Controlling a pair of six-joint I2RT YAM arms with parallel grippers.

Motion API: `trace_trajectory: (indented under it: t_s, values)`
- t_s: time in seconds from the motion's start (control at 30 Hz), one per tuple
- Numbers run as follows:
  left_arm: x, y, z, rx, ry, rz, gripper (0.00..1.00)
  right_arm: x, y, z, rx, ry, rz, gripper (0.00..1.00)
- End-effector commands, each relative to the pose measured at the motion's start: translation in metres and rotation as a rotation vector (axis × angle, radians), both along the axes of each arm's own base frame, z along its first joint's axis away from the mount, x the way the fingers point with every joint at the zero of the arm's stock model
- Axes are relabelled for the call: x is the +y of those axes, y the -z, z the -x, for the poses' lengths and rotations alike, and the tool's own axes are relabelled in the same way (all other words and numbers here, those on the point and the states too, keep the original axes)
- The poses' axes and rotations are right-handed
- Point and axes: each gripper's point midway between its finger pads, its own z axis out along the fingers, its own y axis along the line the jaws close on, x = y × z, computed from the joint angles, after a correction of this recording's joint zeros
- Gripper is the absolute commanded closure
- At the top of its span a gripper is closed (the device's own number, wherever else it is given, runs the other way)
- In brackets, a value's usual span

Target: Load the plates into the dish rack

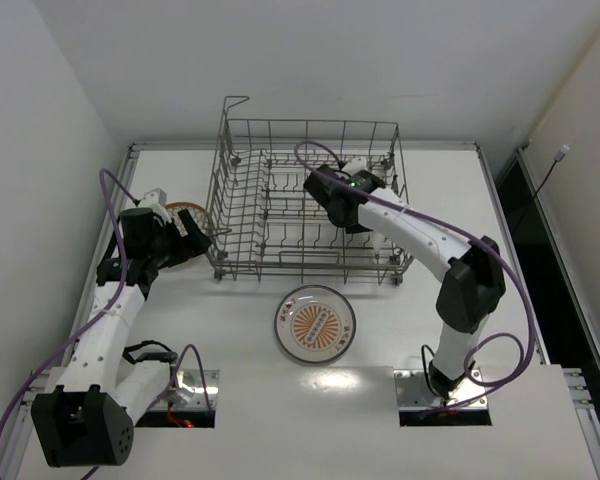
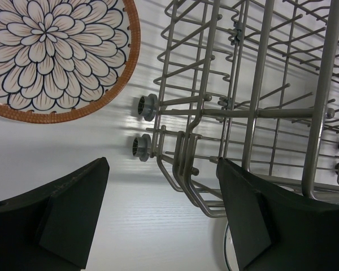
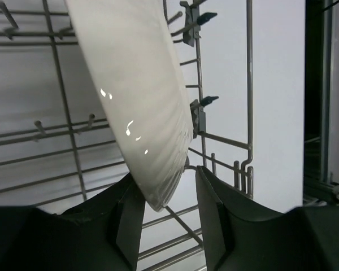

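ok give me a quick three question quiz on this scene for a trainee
1. True or false: the left hand grips the floral plate.
2. The sunburst plate lies: A in the dish rack, B on the table before it, C in the left hand.
3. What sits between the fingers of the right hand?
Key: 1 false, it is open and empty; 2 B; 3 the rim of a white-backed plate.

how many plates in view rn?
3. A floral plate on the table left of the dish rack; a sunburst plate in front of it; a third plate on edge inside it, at the right gripper. None obviously hidden.
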Motion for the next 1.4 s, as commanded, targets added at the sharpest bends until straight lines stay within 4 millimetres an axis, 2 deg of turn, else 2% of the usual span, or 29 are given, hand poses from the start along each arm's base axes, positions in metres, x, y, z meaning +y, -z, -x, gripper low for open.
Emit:
trace_trajectory:
  t_s: [0.0, 0.17, 0.27, 0.3, 0.33, 0.37, 0.5, 0.7, 0.8, 0.87, 0.9, 0.93, 0.97, 1.0, 1.07, 1.1, 1.17, 1.27, 1.3, 1.33, 1.37]
  values:
    - [-0.004, -0.011, -0.004, -0.048, 0.018, 0.006, 0.24, 0.009, -0.029, -0.010, -0.060, 0.016, -0.153, 0.63]
    - [-0.004, -0.011, -0.004, -0.048, 0.018, 0.006, 0.24, 0.003, -0.043, -0.022, -0.089, 0.026, -0.252, 0.63]
    - [-0.004, -0.011, -0.004, -0.048, 0.018, 0.006, 0.24, -0.002, -0.052, -0.036, -0.094, -0.010, -0.197, 0.61]
    - [-0.004, -0.011, -0.004, -0.048, 0.018, 0.006, 0.24, -0.005, -0.061, -0.040, -0.098, -0.016, -0.165, 0.60]
    - [-0.004, -0.011, -0.004, -0.048, 0.018, 0.006, 0.24, -0.011, -0.054, -0.045, -0.072, -0.001, -0.114, 0.60]
    - [-0.004, -0.011, -0.004, -0.048, 0.018, 0.006, 0.24, -0.020, -0.062, -0.048, -0.077, 0.024, -0.079, 0.58]
    - [-0.004, -0.011, -0.004, -0.048, 0.018, 0.006, 0.24, -0.026, -0.059, -0.062, -0.073, 0.022, -0.104, 0.57]
    - [-0.004, -0.011, -0.004, -0.048, 0.018, 0.006, 0.24, -0.039, -0.061, -0.069, -0.077, 0.049, -0.123, 0.57]
    - [-0.003, -0.011, -0.005, -0.048, 0.011, 0.001, 0.24, -0.039, -0.073, -0.061, -0.098, 0.011, -0.154, 0.57]
    - [0.001, -0.007, -0.003, -0.029, -0.009, -0.013, 0.24, -0.039, -0.095, -0.050, -0.176, -0.032, -0.192, 0.57]
    - [0.004, -0.012, -0.005, -0.041, -0.029, -0.017, 0.24, -0.038, -0.105, -0.044, -0.204, -0.050, -0.204, 0.57]
    - [0.013, -0.007, -0.002, -0.014, -0.072, -0.048, 0.24, -0.043, -0.102, -0.035, -0.204, -0.059, -0.198, 0.57]
    - [0.019, -0.010, -0.003, -0.016, -0.101, -0.069, 0.24, -0.046, -0.127, -0.027, -0.288, -0.081, -0.250, 0.57]
    - [0.030, -0.013, -0.003, -0.025, -0.153, -0.074, 0.24, -0.051, -0.131, -0.022, -0.304, -0.086, -0.266, 0.54]
    - [0.051, -0.012, 0.000, -0.010, -0.265, -0.095, 0.18, -0.061, -0.132, -0.010, -0.315, -0.099, -0.263, 0.52]
    - [0.057, -0.020, 0.000, -0.033, -0.319, -0.088, 0.15, -0.064, -0.136, -0.006, -0.329, -0.108, -0.262, 0.51]
    - [0.076, -0.025, 0.003, -0.037, -0.435, -0.095, 0.06, -0.068, -0.143, 0.004, -0.345, -0.130, -0.266, 0.49]
    - [0.080, -0.030, 0.004, -0.049, -0.493, 0.017, 0.04, -0.075, -0.138, 0.017, -0.324, -0.136, -0.251, 0.49]
    - [0.090, -0.032, 0.003, -0.061, -0.532, 0.047, 0.02, -0.072, -0.136, 0.020, -0.314, -0.155, -0.273, 0.49]
    - [0.091, -0.034, 0.002, -0.063, -0.559, 0.096, 0.02, -0.073, -0.131, 0.022, -0.307, -0.163, -0.263, 0.48]
    - [0.089, -0.028, -0.001, -0.046, -0.552, 0.139, 0.00, -0.074, -0.132, 0.027, -0.312, -0.170, -0.274, 0.48]
